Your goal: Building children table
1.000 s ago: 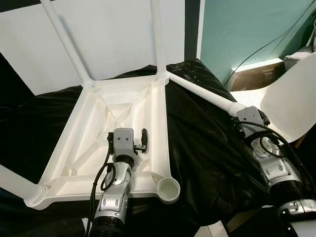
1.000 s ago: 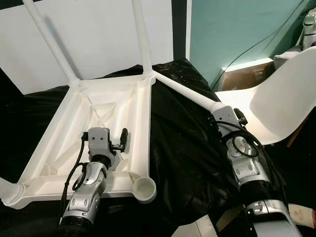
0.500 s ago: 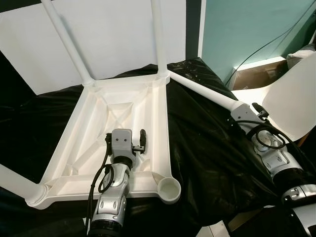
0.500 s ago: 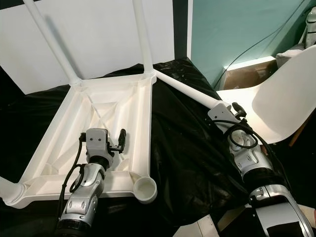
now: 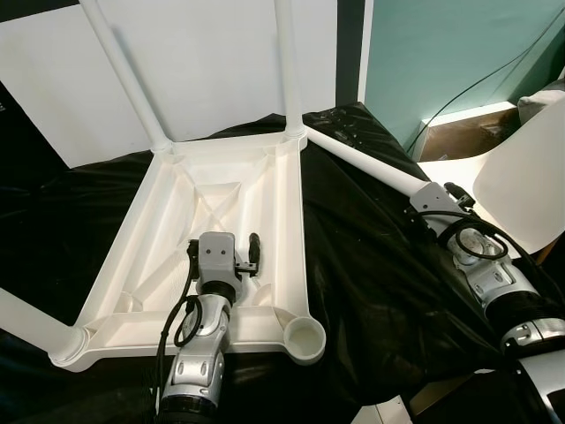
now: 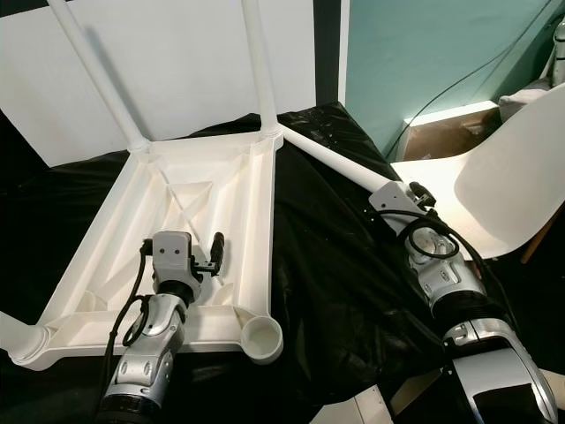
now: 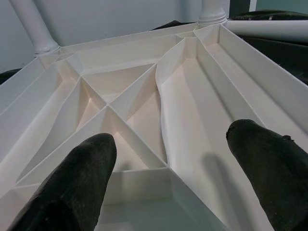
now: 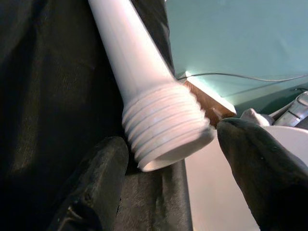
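The white table top (image 5: 291,230) lies upside down on a black sheet. Two legs (image 5: 285,62) stand screwed into its far corners, and a third (image 5: 22,318) sits in the near left corner. The near right socket (image 5: 305,338) is empty. A loose leg (image 5: 366,165) lies on the sheet, reaching from the table's far right corner to my right gripper (image 8: 171,137). That gripper is open, its fingers (image 8: 103,173) on either side of the leg's threaded end (image 8: 166,127). My left gripper (image 7: 171,139) hovers open over the ribbed underside (image 7: 125,96), holding nothing.
A white board (image 5: 203,62) leans behind the table. A white chair (image 5: 521,177) stands close to my right arm. A cardboard box (image 5: 459,137) and a cable sit by the teal wall. The black sheet (image 5: 371,265) is crumpled between table and right arm.
My right gripper has slid forward and left, closing up on the loose leg's threaded end, and its wrist has turned. The left gripper and the table stay put.
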